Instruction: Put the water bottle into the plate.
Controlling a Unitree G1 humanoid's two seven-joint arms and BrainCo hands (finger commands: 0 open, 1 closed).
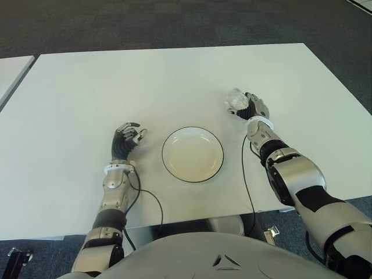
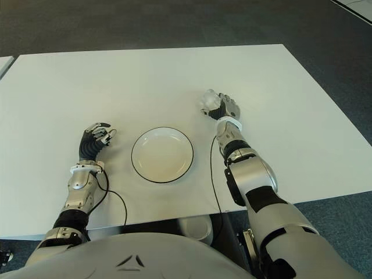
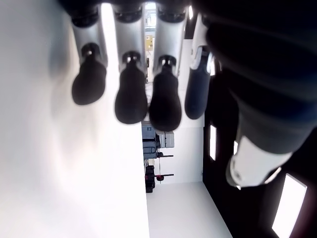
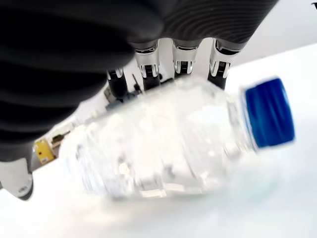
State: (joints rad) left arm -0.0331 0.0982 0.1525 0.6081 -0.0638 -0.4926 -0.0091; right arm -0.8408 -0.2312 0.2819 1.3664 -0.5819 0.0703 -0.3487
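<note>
A clear water bottle [image 1: 235, 99] with a blue cap [image 4: 269, 113] lies on its side on the white table [image 1: 116, 81], to the right of the plate and slightly behind it. My right hand [image 1: 249, 107] is open beside it, not yet gripping; in the right wrist view its fingertips are at the far side of the bottle [image 4: 158, 144]. The white plate [image 1: 192, 154] with a dark rim sits near the table's front edge, between my two hands, and holds nothing. My left hand [image 1: 128, 135] shows just left of the plate, fingers curled and holding nothing.
A second white table [image 1: 10, 71] stands at the far left, with dark carpet [image 1: 174, 23] beyond. A black cable [image 1: 249, 186] runs along my right forearm, and another loops by my left wrist [image 1: 150, 200].
</note>
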